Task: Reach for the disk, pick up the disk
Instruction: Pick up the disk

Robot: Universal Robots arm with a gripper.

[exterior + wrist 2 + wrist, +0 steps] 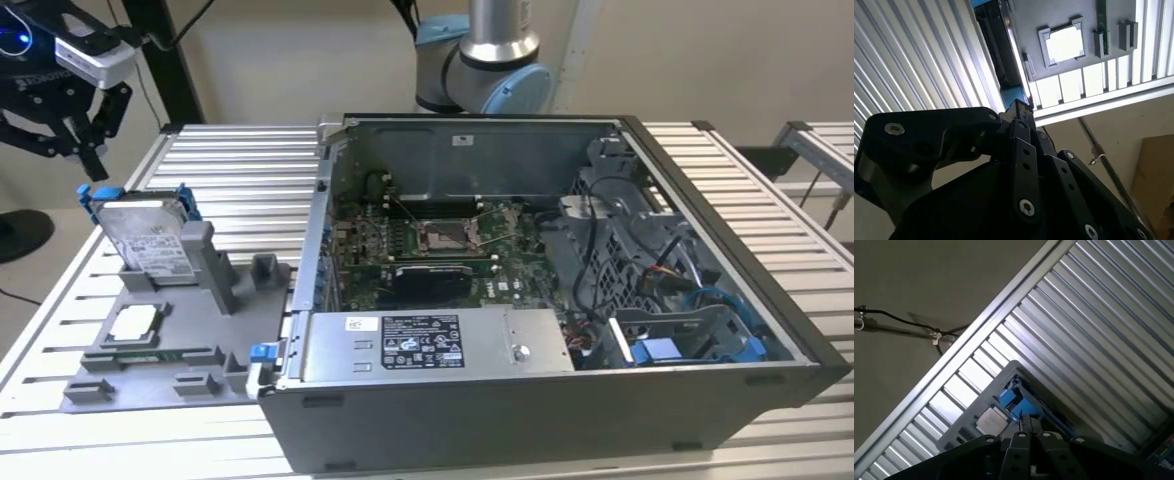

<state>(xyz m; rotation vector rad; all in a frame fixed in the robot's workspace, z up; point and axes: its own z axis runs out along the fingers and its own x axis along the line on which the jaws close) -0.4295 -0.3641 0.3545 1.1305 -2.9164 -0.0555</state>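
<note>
So, closest to the camera in the exterior view is the open PC case (534, 420), filling the lower right of the frame. Its grey power supply (427, 345), with a black-and-white sticker, runs along the front edge, and the motherboard (441, 240) sits deeper inside. In the lower left of the frame, just beside the case, a grey fixture tray (200, 335) sits on the slatted metal table (240, 150). A small square processor chip (134, 322) lies flat in a pocket of that tray.

A bit further back on the same tray is the disk (147, 240). It's standing on edge in a slot, white label facing the camera, with the blue bracket running up its sides and poking out at the top corners.

Above that, in the upper left of the frame, hangs the black gripper (91, 160). Its tips point down and sit near the disk's top corner on the exterior view's left, but clearly apart from it. In both wrist views the fingers (1025, 421) look pinched together with nothing between them. Just past the tips you can see the disk's (1001, 50) thin upper edge with its blue bracket, and the chip (1065, 43) beyond it.

Furthest back, at the top middle of the frame, is the arm's silver and light-blue base joint (487, 60), behind the case.
</note>
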